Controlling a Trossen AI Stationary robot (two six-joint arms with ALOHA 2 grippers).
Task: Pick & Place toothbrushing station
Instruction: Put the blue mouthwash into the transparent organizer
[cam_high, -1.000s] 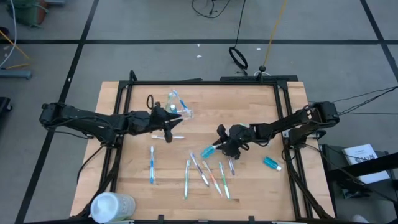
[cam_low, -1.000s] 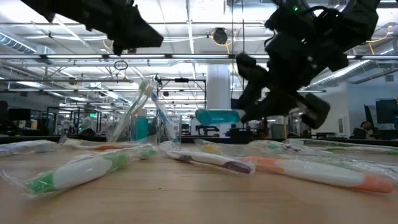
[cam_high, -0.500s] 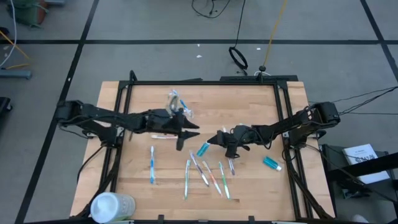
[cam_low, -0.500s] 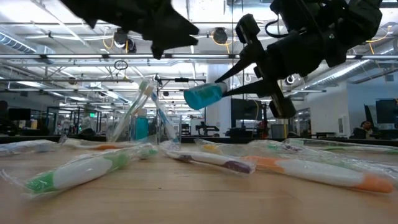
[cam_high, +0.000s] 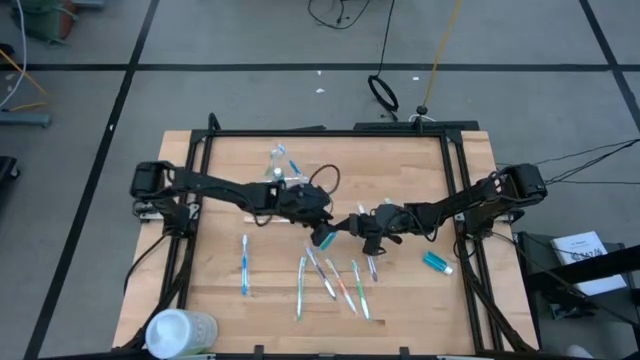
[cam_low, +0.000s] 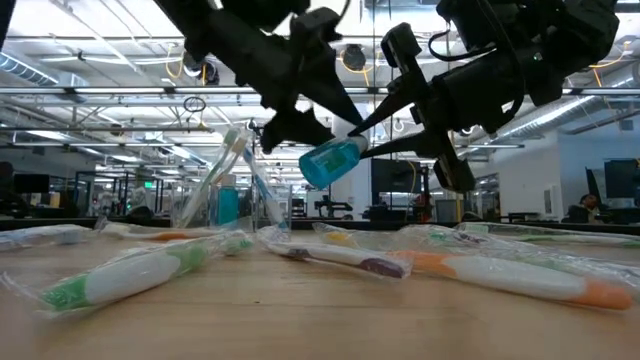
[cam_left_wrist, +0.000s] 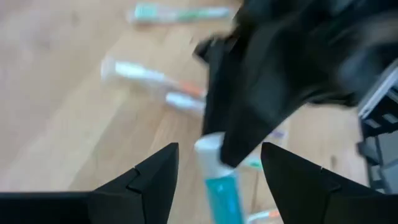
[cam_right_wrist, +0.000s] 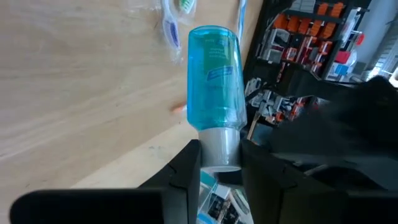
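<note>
Early in the job, by the look of it. Mid-air above the middle of the wooden tabletop (cam_high: 400, 170): a teal toothpaste tube (cam_right_wrist: 214, 78), pinched by its pale cap in the right gripper (cam_right_wrist: 221, 152) and pointed toward the left gripper (cam_left_wrist: 219, 149). Left claw spread wide, one finger on either side of the tube's body, not yet closed on it. Looks like a handover in the making.

Done so far, apparently little: only a few toothbrushes and a white-capped teal tube standing in the clear cup (cam_high: 290, 181) near the middle of the tabletop's far edge. Left to do: a fan of loose toothbrushes (cam_high: 333, 280) lying toward the near edge, a lone blue toothbrush (cam_high: 244, 266) nearer the left edge, and another teal tube (cam_high: 437, 262) flat near the right edge.

Tube: translucent blue-green plastic, smooth, cylindrical, with a printed label and a blunt whitish cap. Brushes: slim, pastel-handled, sealed in crinkly clear wrappers catching the light. Cup: thin, transparent, straight-walled. Tabletop: pale wood strips, matte, framed in black rails. At the near-left corner, a larger white cylindrical container (cam_high: 181, 331) lying apart from the rest.
</note>
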